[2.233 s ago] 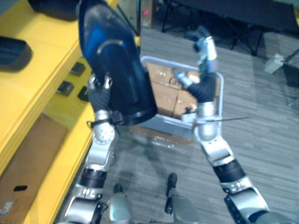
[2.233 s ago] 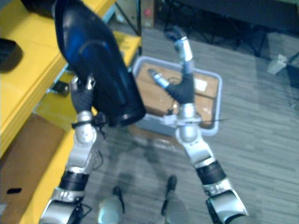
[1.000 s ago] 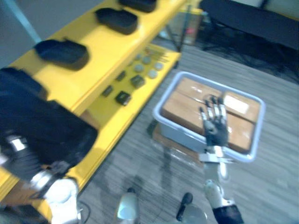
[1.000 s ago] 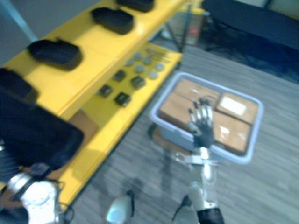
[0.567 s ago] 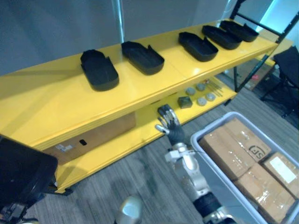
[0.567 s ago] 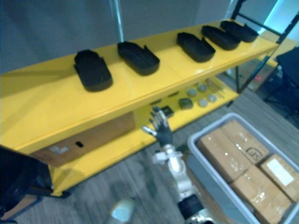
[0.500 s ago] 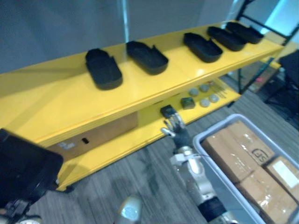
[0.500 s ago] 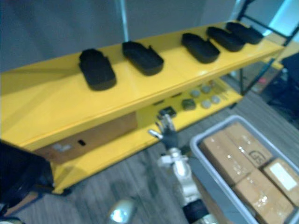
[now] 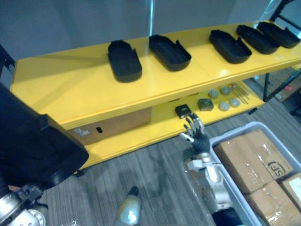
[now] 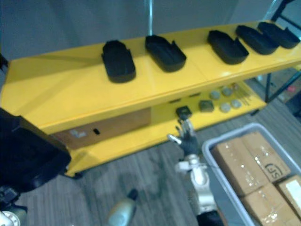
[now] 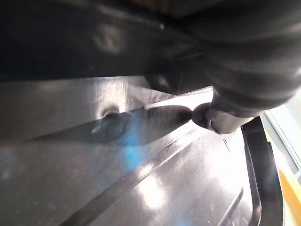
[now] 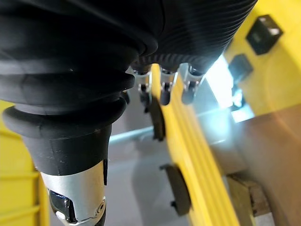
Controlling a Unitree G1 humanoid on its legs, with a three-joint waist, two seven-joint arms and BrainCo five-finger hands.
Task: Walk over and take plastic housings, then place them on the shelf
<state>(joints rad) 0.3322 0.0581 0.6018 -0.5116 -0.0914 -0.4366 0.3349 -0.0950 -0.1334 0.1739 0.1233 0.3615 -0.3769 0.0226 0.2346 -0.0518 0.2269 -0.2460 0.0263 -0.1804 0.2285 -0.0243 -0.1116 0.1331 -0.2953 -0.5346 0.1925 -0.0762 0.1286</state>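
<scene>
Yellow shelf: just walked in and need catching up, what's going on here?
The robot's left hand carries a large black plastic housing, not yet placed on the yellow shelf. Five similar housings sit on its top level. The right hand hangs open and empty beside the grey bin of boxes.

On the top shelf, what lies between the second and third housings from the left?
Nothing: the left eye view shows bare yellow shelf between the second housing and third housing.

Both head eyes look steeply down, sharing the long yellow metal shelf (image 9: pixel 84 89) from 9 to 2 o'clock. Left wrist camera hugs a glossy black plastic housing (image 11: pixel 141 188); right skims that shelf.
</scene>
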